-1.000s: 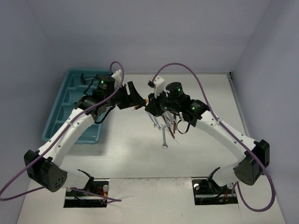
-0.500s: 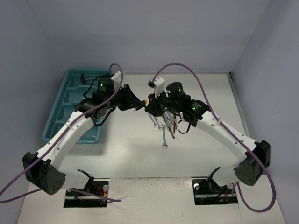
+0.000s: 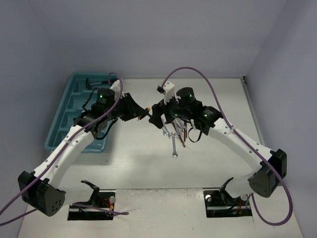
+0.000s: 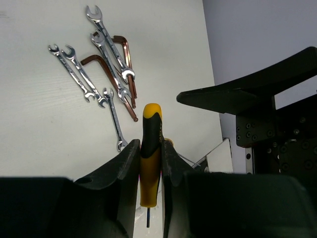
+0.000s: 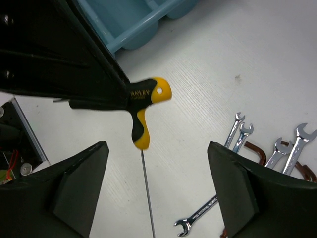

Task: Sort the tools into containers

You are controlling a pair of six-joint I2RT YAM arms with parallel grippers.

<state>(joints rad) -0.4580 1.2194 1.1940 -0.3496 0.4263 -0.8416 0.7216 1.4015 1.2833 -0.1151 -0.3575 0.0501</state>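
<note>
Jaws of your left gripper (image 4: 149,151) are clamped on the yellow-and-black screwdriver (image 4: 151,124), gripping its handle, while the jaws of your right gripper (image 5: 157,171) stand wide apart with its thin shaft between them. The screwdriver hangs in the air just off the right side of the blue tray (image 3: 74,82), between the tray and the pile of tools, with its thin shaft pointing toward your right gripper. By the look of it the sorting is barely begun. Several silver wrenches (image 4: 99,59) and the brown bent keys (image 4: 94,60) lie loose in a heap to the right of the tray, well apart from it, and the screwdriver is not yet over any compartment. Inside the tray you can make out one dark shape in the far compartment from above, too small to name with any confidence. Your left arm covers much of the tray's right half in that view, so you cannot tell what the other compartments hold. Your right gripper hides part of the pile from above, and the right wrist view cuts off the tools at its edge.
</note>
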